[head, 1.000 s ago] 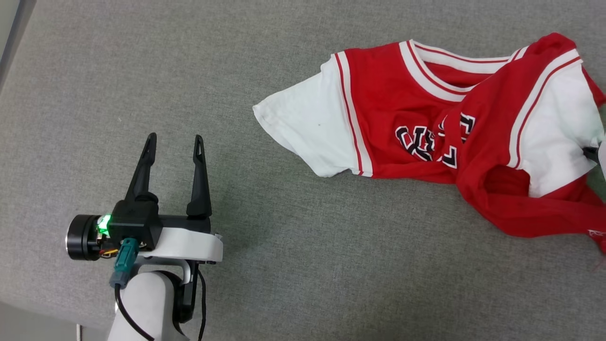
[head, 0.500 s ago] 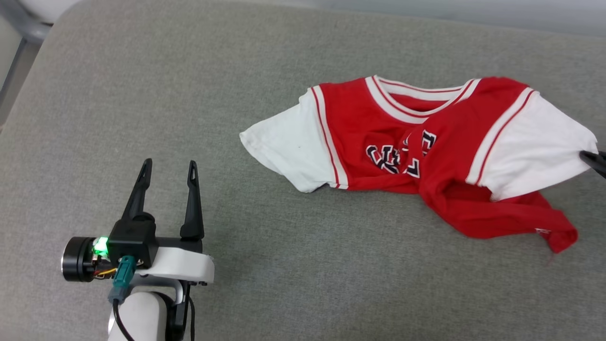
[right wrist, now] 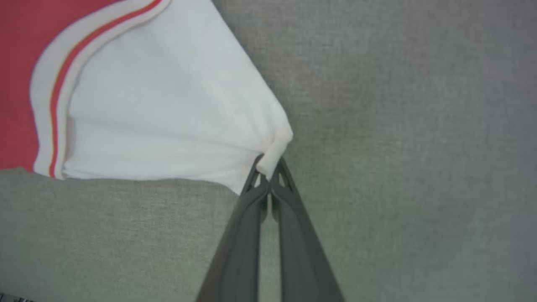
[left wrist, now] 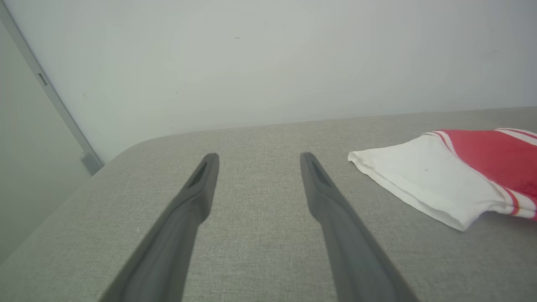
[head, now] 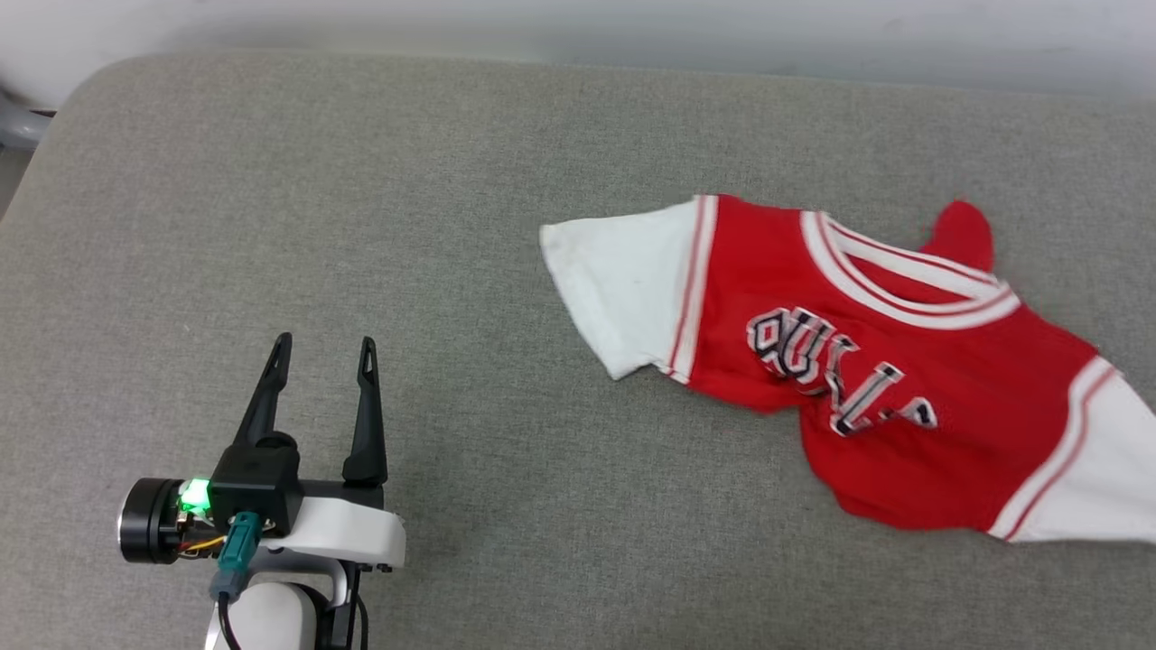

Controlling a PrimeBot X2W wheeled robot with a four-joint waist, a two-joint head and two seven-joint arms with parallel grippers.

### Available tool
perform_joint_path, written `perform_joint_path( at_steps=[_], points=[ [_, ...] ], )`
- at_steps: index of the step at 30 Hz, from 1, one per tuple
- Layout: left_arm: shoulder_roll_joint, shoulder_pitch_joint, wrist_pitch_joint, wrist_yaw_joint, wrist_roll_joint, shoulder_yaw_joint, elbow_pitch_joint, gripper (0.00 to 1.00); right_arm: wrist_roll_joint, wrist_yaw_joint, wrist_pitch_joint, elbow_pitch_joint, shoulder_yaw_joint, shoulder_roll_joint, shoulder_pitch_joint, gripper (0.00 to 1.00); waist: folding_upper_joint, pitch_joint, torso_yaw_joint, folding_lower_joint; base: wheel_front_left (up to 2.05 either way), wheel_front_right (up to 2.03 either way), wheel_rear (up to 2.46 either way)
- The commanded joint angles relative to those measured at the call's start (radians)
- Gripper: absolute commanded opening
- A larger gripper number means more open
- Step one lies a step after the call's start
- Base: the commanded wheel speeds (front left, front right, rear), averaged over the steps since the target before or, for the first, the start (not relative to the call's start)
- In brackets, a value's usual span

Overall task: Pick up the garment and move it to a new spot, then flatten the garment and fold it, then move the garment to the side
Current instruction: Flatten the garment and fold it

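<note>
The garment (head: pixel 867 388), a red jersey with white sleeves and dark chest letters, hangs stretched over the grey surface at the right in the head view, one sleeve running past the right edge. In the right wrist view my right gripper (right wrist: pixel 268 167) is shut on the tip of that white sleeve (right wrist: pixel 168 126), the cloth bunched between the fingers. My left gripper (head: pixel 323 343) stands open at the lower left, well apart from the garment, nothing between its fingers. In the left wrist view the left gripper (left wrist: pixel 256 157) points nearly level out over the surface with the other white sleeve (left wrist: pixel 423 180) off to the right.
The grey fabric surface (head: pixel 452 226) has a rounded far-left corner, and its back edge meets a pale wall (left wrist: pixel 251 63). A grey frame bar (left wrist: pixel 46 92) stands left of the surface.
The head camera has tilted up, showing the back edge and wall. The garment has been pulled rightward and spread out, its letters now unfolded; the left gripper has kept its pose.
</note>
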Motion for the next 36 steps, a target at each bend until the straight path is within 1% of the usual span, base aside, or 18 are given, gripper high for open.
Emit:
perform_joint_path(
  at_steps=[1,5,8,9,10,11,16,19,22,24,26,30,32,34,36],
  points=[
    [0.004,-0.005,-0.002,-0.003,0.004,-0.001,-0.001,1.0,-0.008,-0.001,0.002,0.006,-0.005,0.007,0.01,0.0,-0.0001,0.002,0.001,0.0,0.0,0.0,0.0],
    [0.008,-0.016,-0.002,-0.006,0.001,-0.002,-0.001,1.0,-0.045,-0.001,0.011,0.095,-0.031,0.052,0.048,0.0,-0.0001,0.01,0.01,0.0,0.0,0.0,0.0],
    [0.012,-0.011,-0.002,-0.004,-0.001,0.003,0.001,1.0,-0.054,-0.001,-0.03,0.12,-0.043,0.091,0.028,0.0,-0.0001,0.007,0.011,0.0,0.0,0.0,0.0],
    [0.013,-0.008,-0.002,-0.003,-0.002,0.006,0.002,1.0,-0.059,-0.001,-0.052,0.119,-0.048,0.101,0.014,0.93,-0.0001,0.004,0.008,0.0,0.0,0.0,0.0],
    [0.014,-0.003,-0.002,-0.002,-0.003,0.008,0.004,1.0,-0.063,-0.001,-0.074,0.111,-0.051,0.108,0.005,0.93,-0.0001,-0.002,0.005,0.0,0.0,0.0,0.0],
    [0.016,0.002,-0.002,0.0,-0.004,0.01,0.006,1.0,-0.071,-0.001,-0.102,0.097,-0.052,0.108,-0.005,1.0,-0.0001,-0.007,0.002,0.0,0.0,0.0,0.0],
    [0.026,0.015,-0.002,-0.003,-0.005,0.016,0.01,1.0,-0.12,-0.001,-0.276,0.007,-0.087,0.111,-0.025,1.0,-0.0001,-0.037,-0.018,0.0,0.0,0.0,0.0],
    [0.037,0.012,-0.002,-0.01,-0.002,0.017,0.005,1.0,-0.163,-0.001,-0.373,-0.048,-0.107,0.13,-0.021,1.0,-0.0001,-0.05,-0.033,0.0,0.0,0.0,0.0],
    [0.056,-0.019,-0.002,-0.028,-0.008,0.02,0.002,1.0,-0.203,-0.001,-0.443,-0.092,-0.114,0.163,-0.014,1.0,-0.0001,-0.058,-0.049,0.0,0.0,0.0,0.0],
    [0.073,-0.043,-0.002,-0.049,-0.012,0.016,0.003,1.0,-0.221,-0.001,-0.467,-0.116,-0.105,0.187,-0.006,1.0,-0.0001,-0.058,-0.06,0.0,0.0,0.0,0.0],
    [0.09,-0.08,-0.002,-0.079,-0.022,0.01,0.017,1.0,-0.243,-0.001,-0.49,-0.137,-0.104,0.207,-0.004,1.0,-0.0001,-0.055,-0.068,0.0,0.0,0.0,0.0],
    [0.14,-0.194,0.013,-0.138,-0.07,-0.014,0.078,1.0,-0.283,-0.001,-0.509,-0.19,-0.094,0.255,0.016,1.0,-0.0001,-0.042,-0.091,0.0,0.0,0.0,0.0],
    [0.171,-0.262,0.063,-0.155,-0.101,-0.047,0.104,1.0,-0.306,-0.001,-0.511,-0.216,-0.089,0.273,0.018,1.0,-0.0001,-0.033,-0.107,0.0,0.0,0.0,0.0],
    [0.207,-0.329,0.129,-0.163,-0.139,-0.089,0.119,1.0,-0.326,-0.001,-0.508,-0.234,-0.083,0.289,0.013,1.0,-0.0001,-0.022,-0.122,0.0,0.0,0.0,0.0],
    [0.244,-0.394,0.211,-0.163,-0.21,-0.16,0.127,1.0,-0.341,-0.001,-0.505,-0.246,-0.074,0.301,-0.001,1.0,-0.0001,-0.009,-0.141,0.0,0.0,0.0,0.0]
  ],
)
